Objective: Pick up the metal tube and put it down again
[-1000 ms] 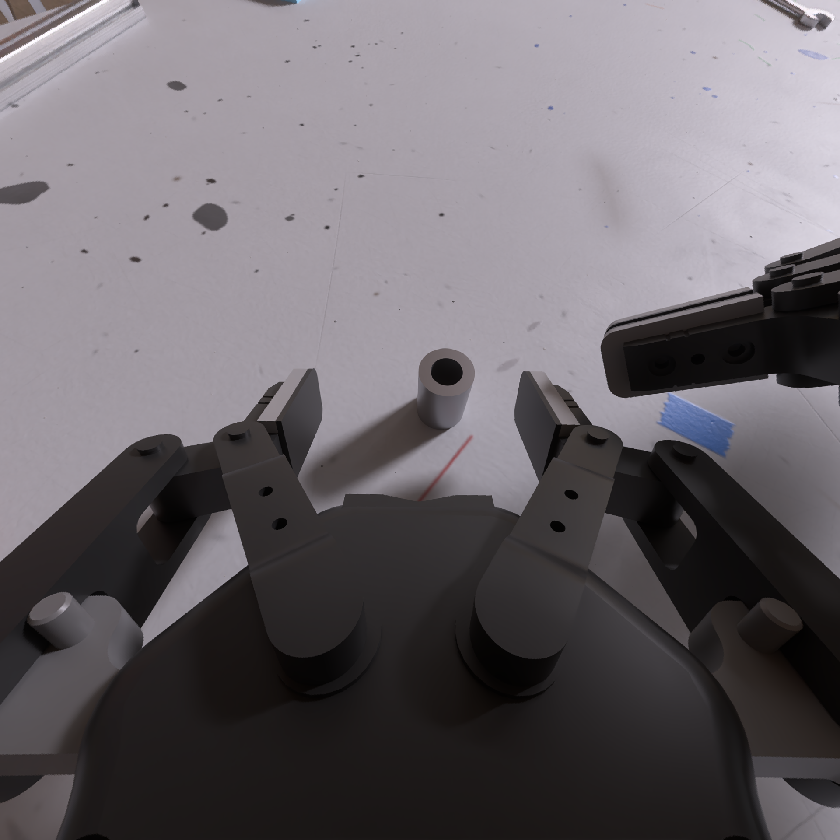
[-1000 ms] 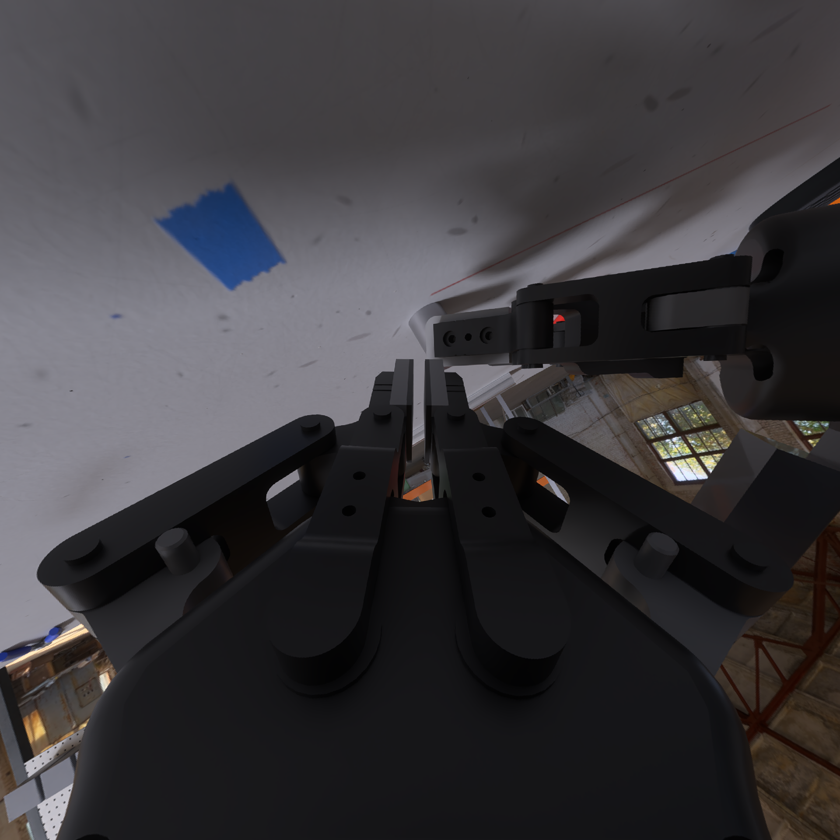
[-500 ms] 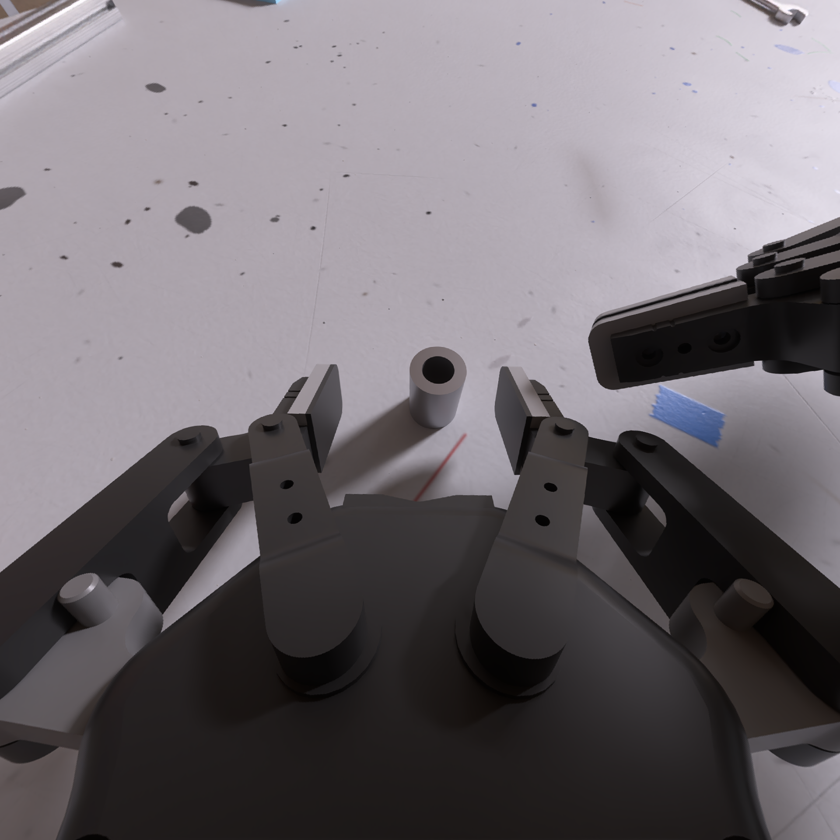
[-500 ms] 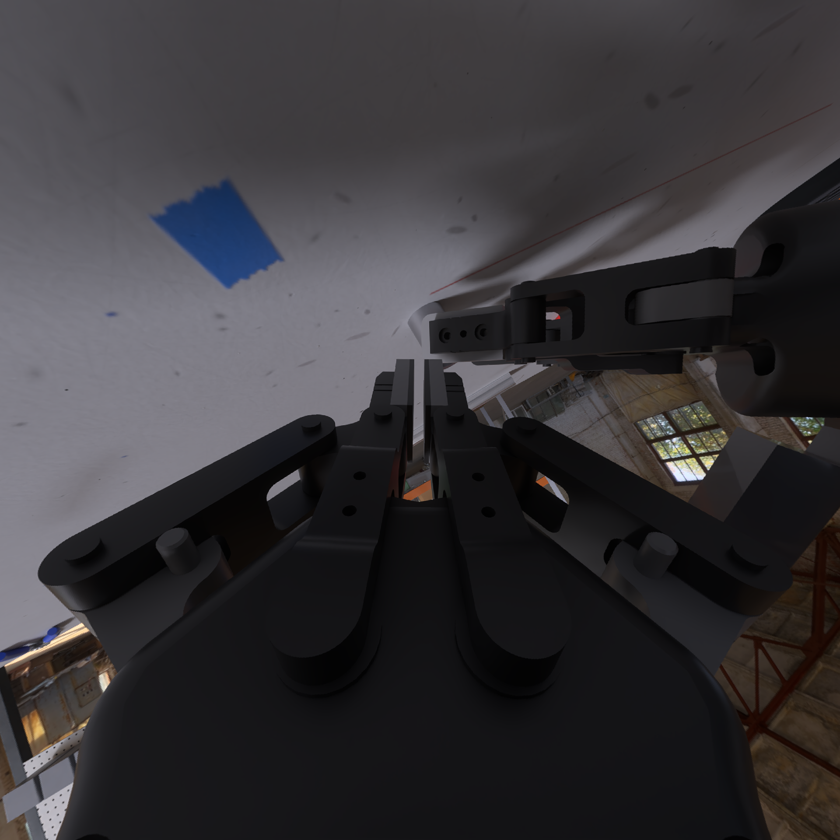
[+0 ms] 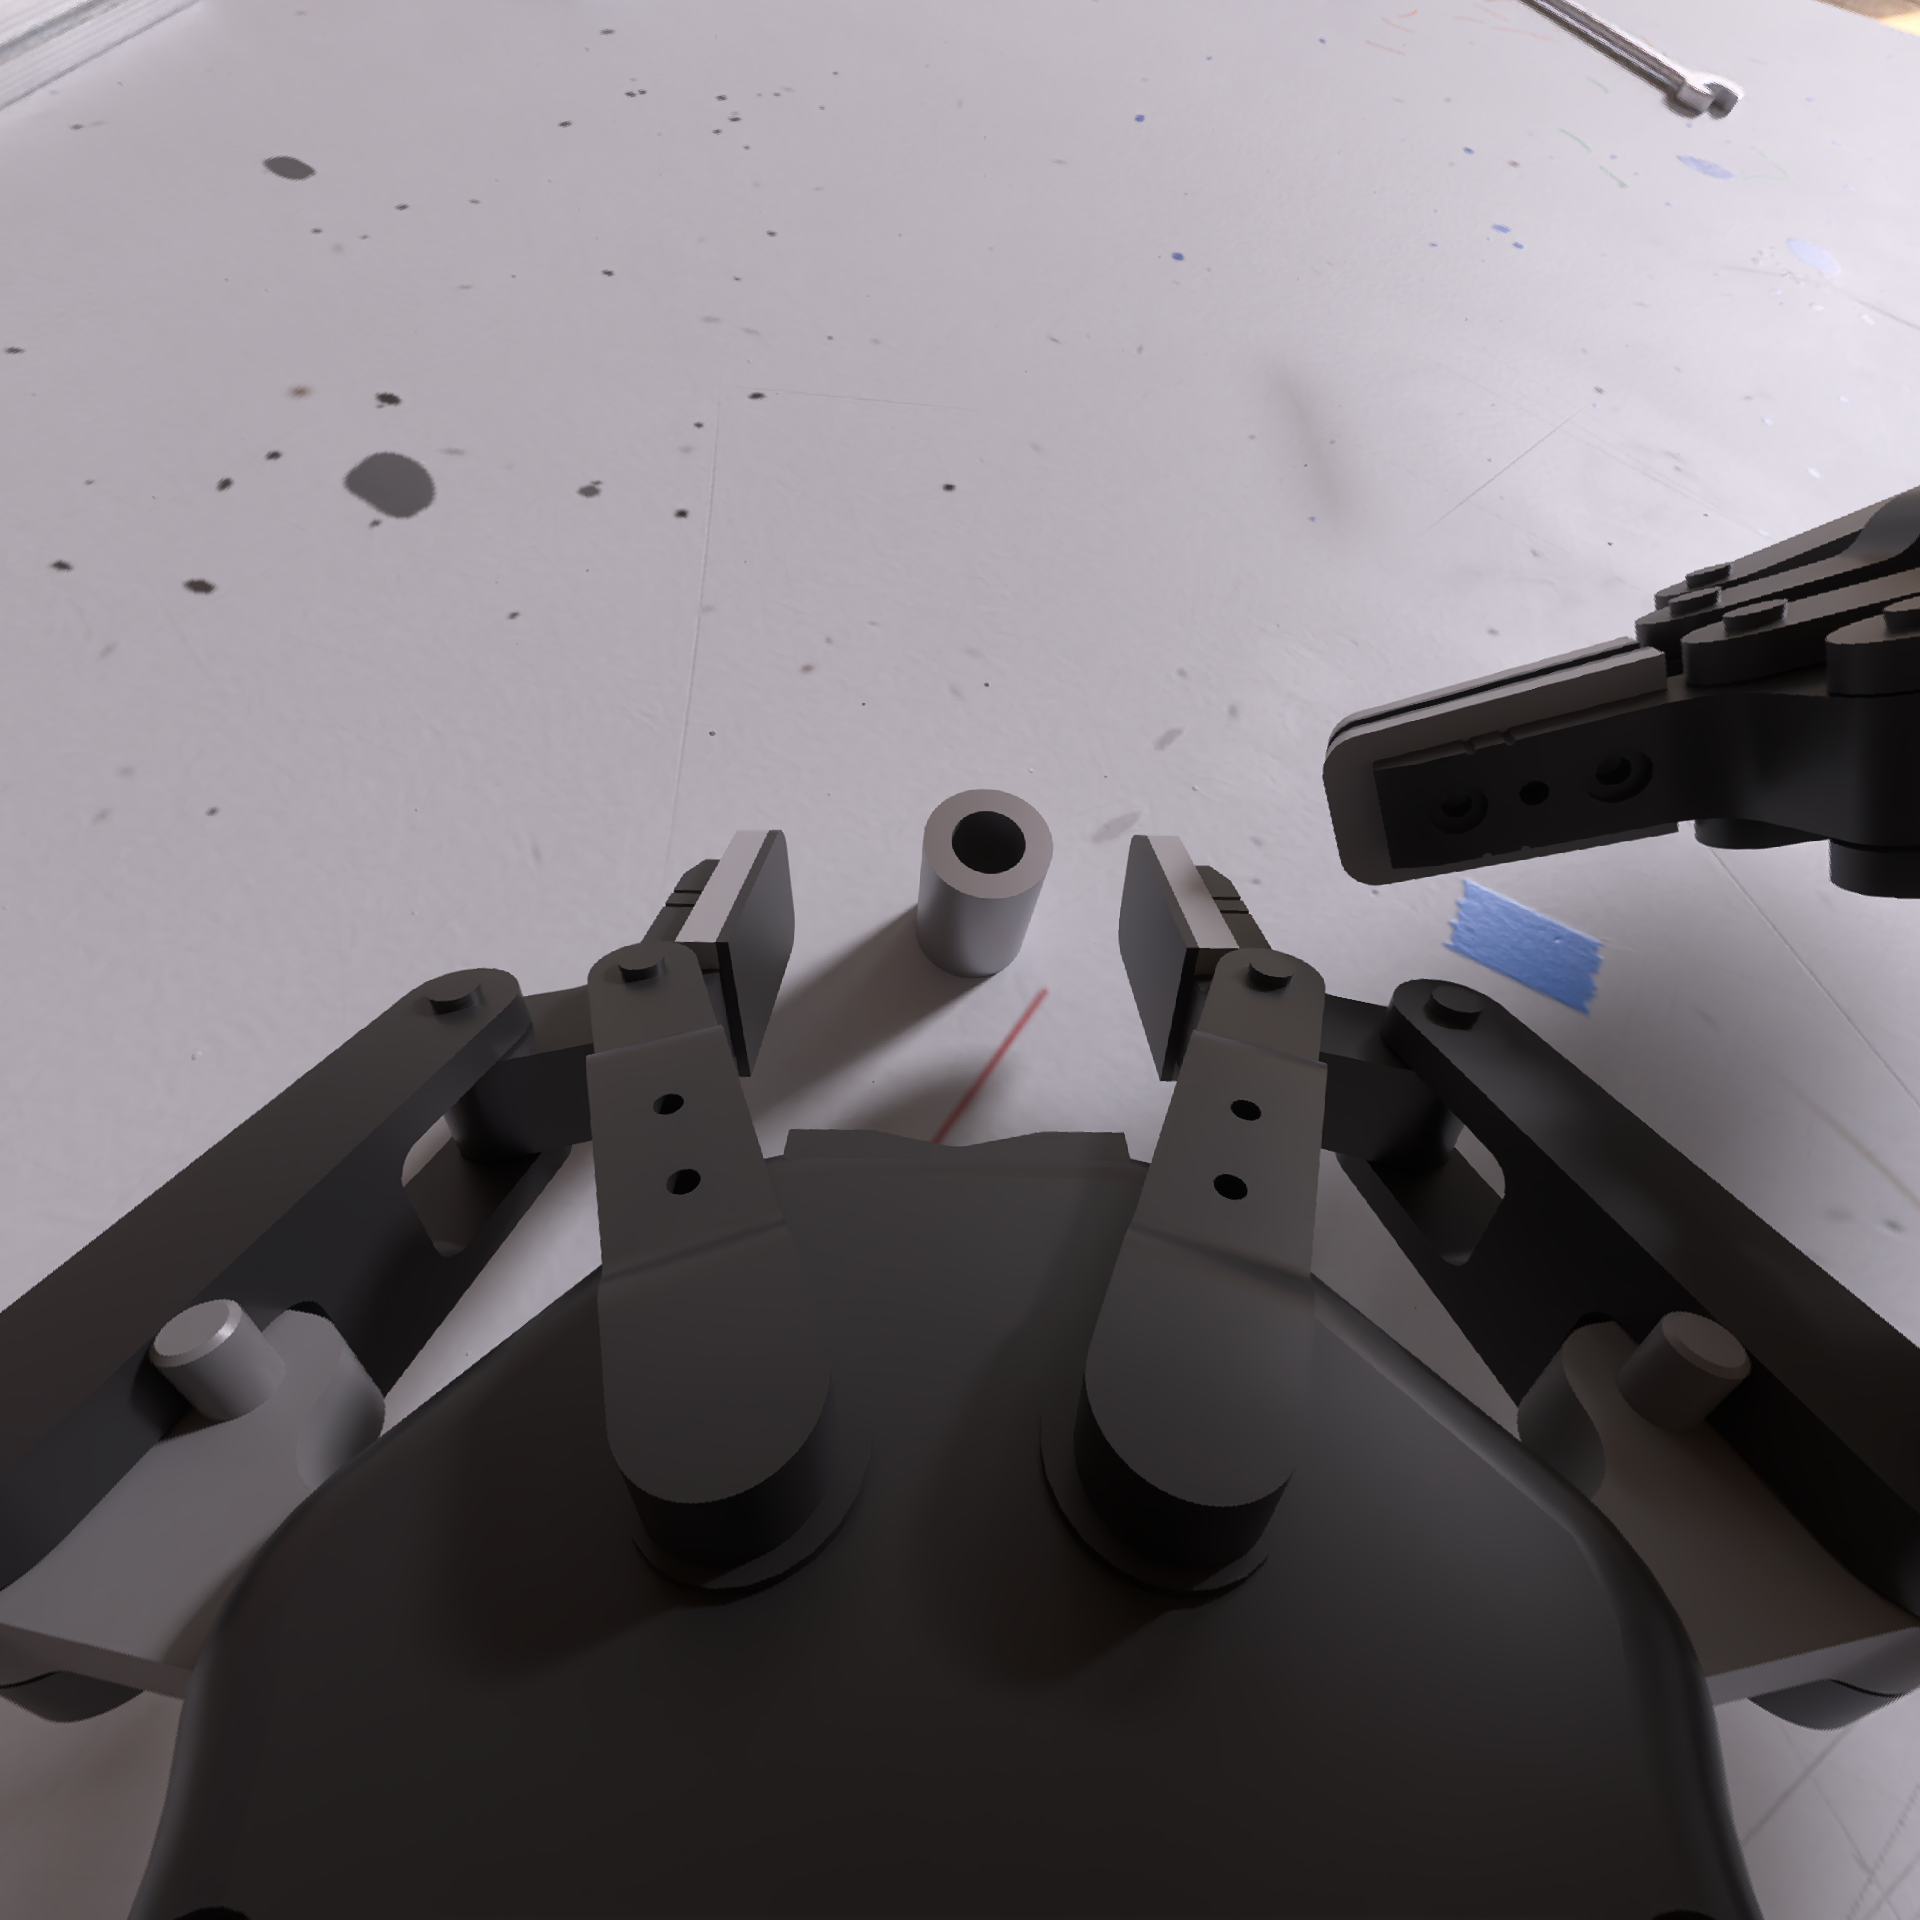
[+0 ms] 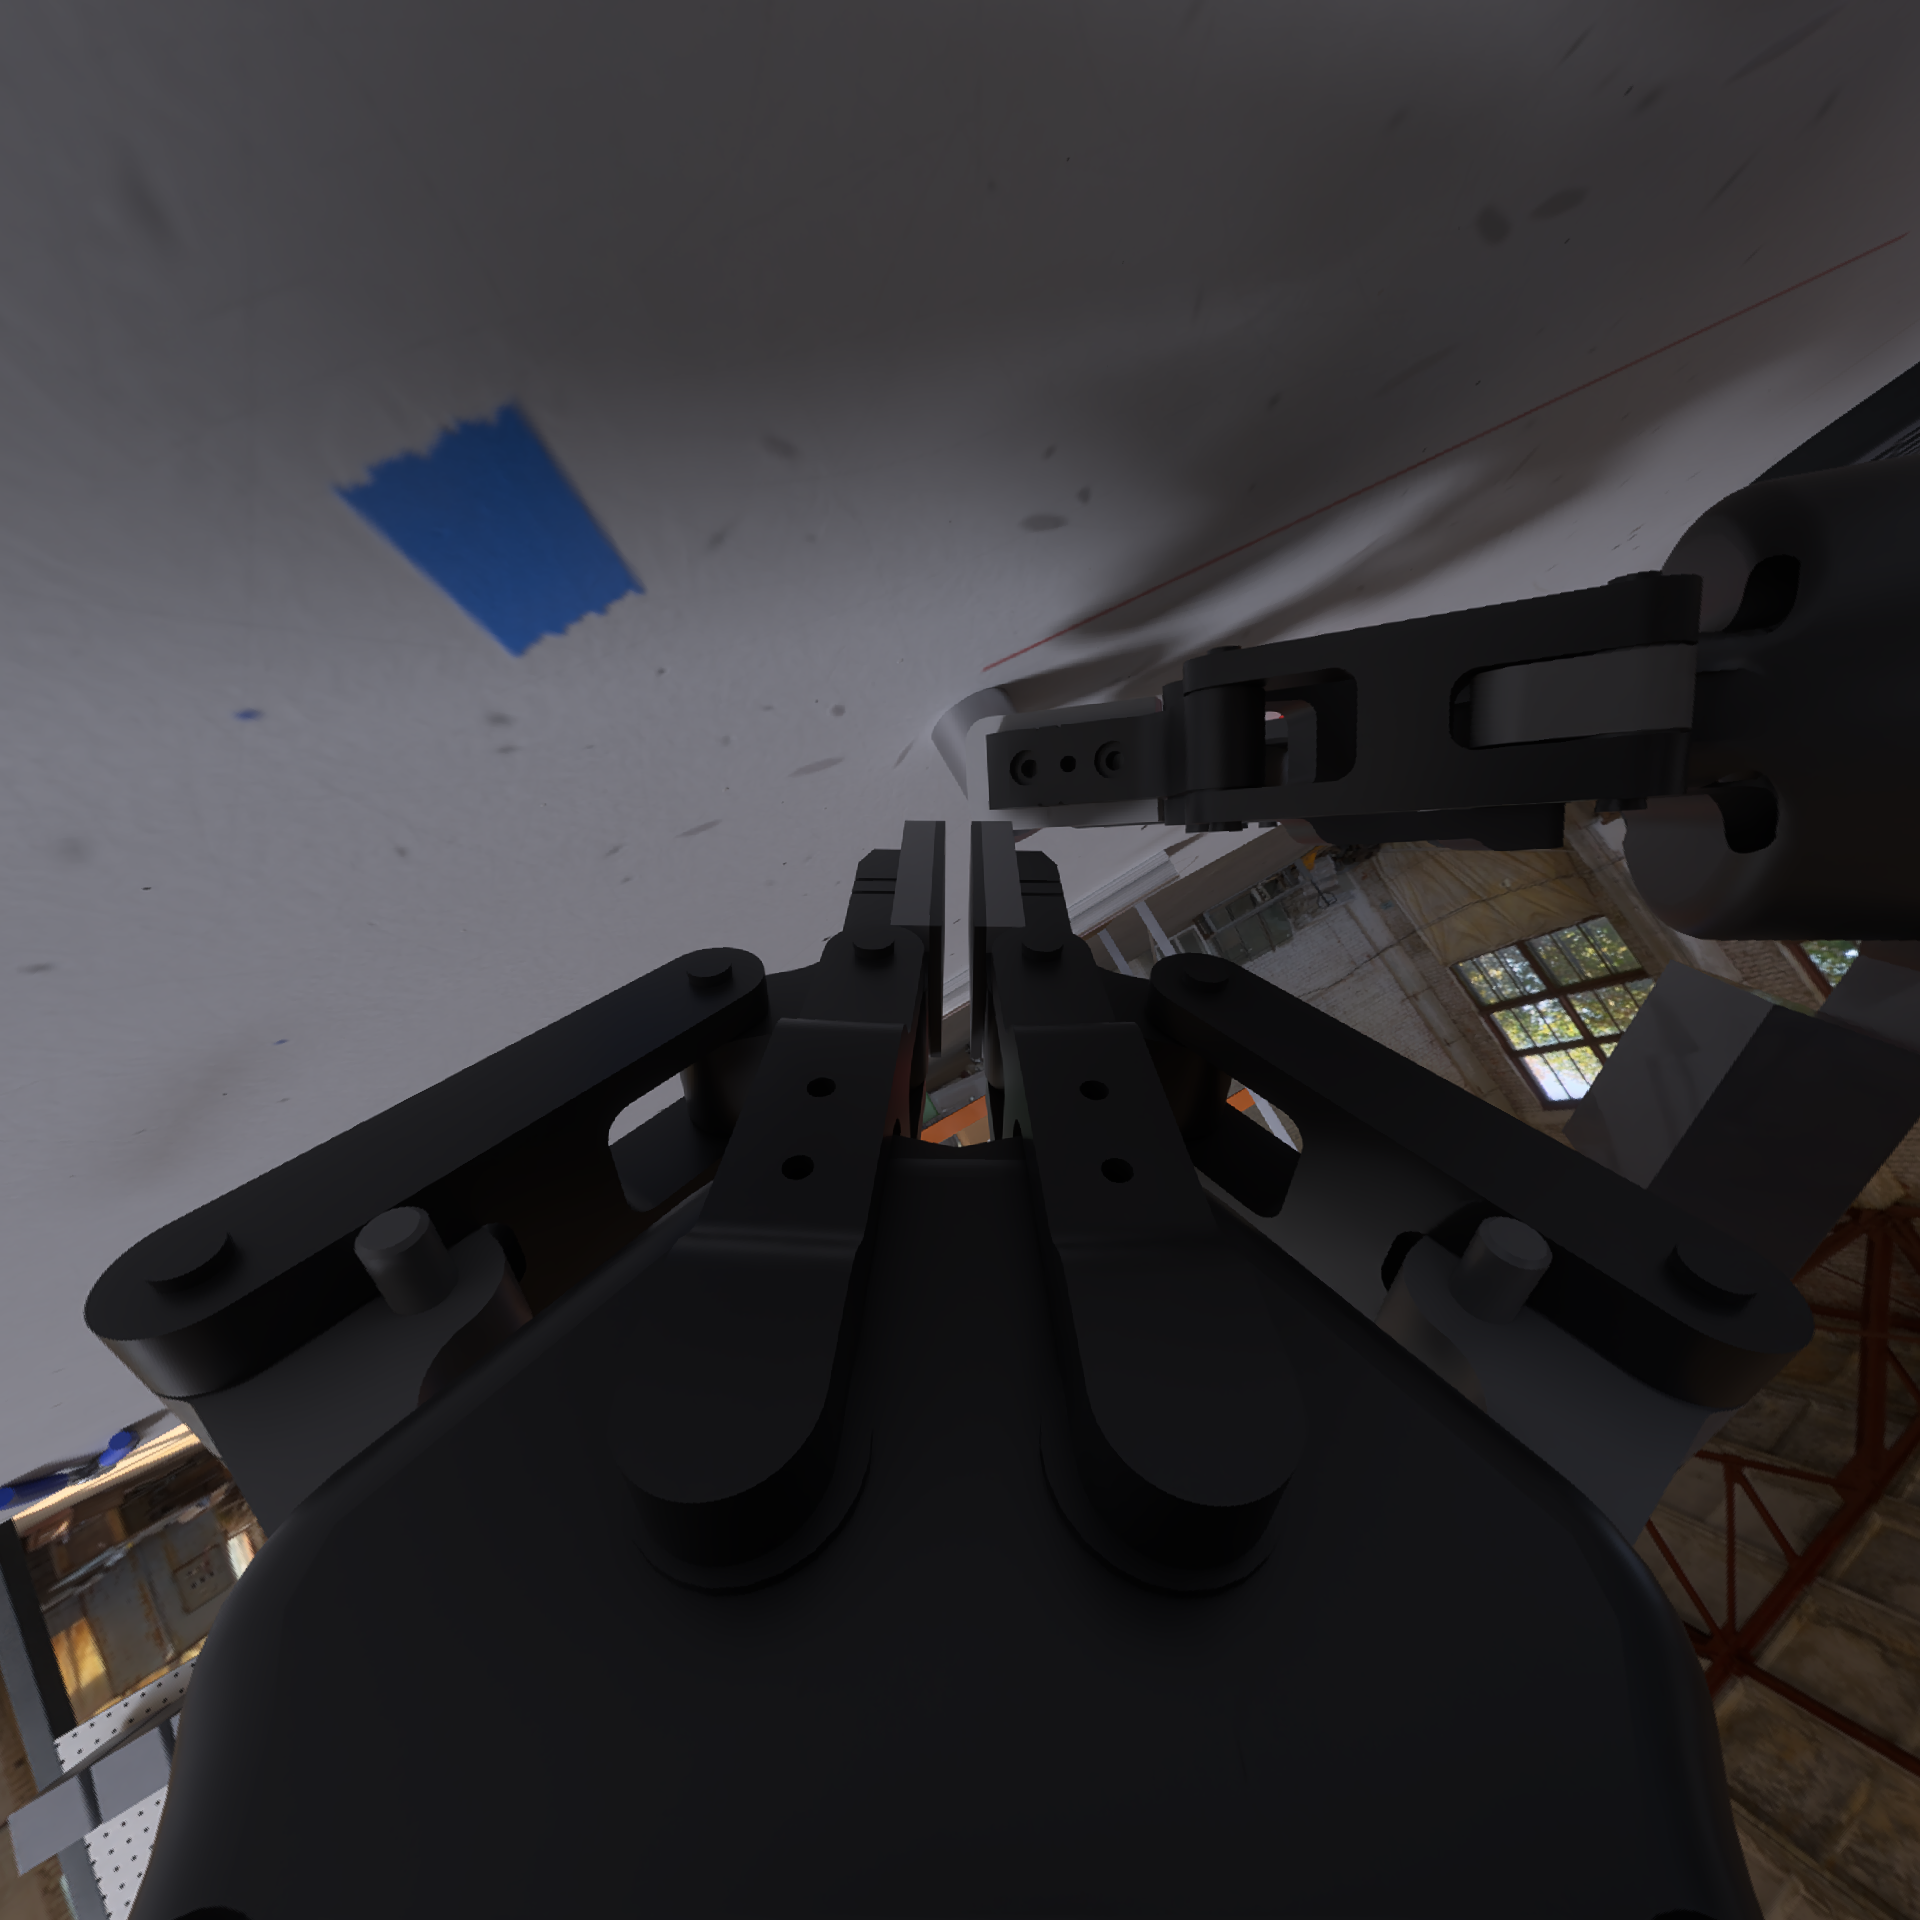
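The metal tube (image 5: pixel 977 914) is a short grey hollow cylinder. It stands upright on the pale table, open end up. My left gripper (image 5: pixel 956 883) is open, with one finger on each side of the tube and a gap to each pad. My right gripper (image 6: pixel 958 862) is shut and empty, and hovers just right of the tube; it shows in the left wrist view (image 5: pixel 1351 800). In the right wrist view a left finger (image 6: pixel 1070 764) hides the tube, except for a pale sliver (image 6: pixel 958 727).
A blue tape patch (image 5: pixel 1522 956) lies on the table right of the left gripper and shows in the right wrist view (image 6: pixel 488 530). A thin red line (image 5: pixel 992 1060) runs under the left gripper. A metal tool (image 5: pixel 1662 73) lies far back right. Dark stains (image 5: pixel 390 483) dot the left.
My left gripper's fingers have drawn closer together around the standing tube. The tube has not moved. My right gripper has stayed shut and nearly still.
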Robot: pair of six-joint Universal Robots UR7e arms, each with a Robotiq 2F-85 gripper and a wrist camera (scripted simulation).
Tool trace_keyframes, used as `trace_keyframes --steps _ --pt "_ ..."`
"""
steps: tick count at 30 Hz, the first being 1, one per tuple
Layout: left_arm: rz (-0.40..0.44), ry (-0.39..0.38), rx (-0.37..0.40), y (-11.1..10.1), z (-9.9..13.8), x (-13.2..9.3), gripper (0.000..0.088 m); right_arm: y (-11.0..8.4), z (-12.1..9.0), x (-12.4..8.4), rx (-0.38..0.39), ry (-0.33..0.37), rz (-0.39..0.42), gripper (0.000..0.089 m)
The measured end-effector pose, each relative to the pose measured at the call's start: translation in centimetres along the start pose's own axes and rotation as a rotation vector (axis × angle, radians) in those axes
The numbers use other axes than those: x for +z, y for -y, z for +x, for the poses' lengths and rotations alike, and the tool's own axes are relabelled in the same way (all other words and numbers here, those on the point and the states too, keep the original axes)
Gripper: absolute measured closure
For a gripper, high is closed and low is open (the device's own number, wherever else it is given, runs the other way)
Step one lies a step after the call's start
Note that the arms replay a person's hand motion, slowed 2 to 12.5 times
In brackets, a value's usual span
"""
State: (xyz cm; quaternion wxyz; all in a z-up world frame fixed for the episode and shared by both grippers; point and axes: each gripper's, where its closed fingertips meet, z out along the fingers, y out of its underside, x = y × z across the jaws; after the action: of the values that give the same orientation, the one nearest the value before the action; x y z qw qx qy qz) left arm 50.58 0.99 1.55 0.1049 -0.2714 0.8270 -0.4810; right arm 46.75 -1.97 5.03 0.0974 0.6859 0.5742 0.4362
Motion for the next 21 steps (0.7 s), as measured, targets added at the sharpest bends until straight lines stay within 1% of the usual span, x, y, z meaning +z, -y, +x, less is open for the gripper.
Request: trace_keyframes --steps 21 --pt "0.038 -0.005 0.017 0.74 0.1 -0.16 0.0306 -0.03 0.0 0.02 -0.004 -0.001 -0.002 0.0851"
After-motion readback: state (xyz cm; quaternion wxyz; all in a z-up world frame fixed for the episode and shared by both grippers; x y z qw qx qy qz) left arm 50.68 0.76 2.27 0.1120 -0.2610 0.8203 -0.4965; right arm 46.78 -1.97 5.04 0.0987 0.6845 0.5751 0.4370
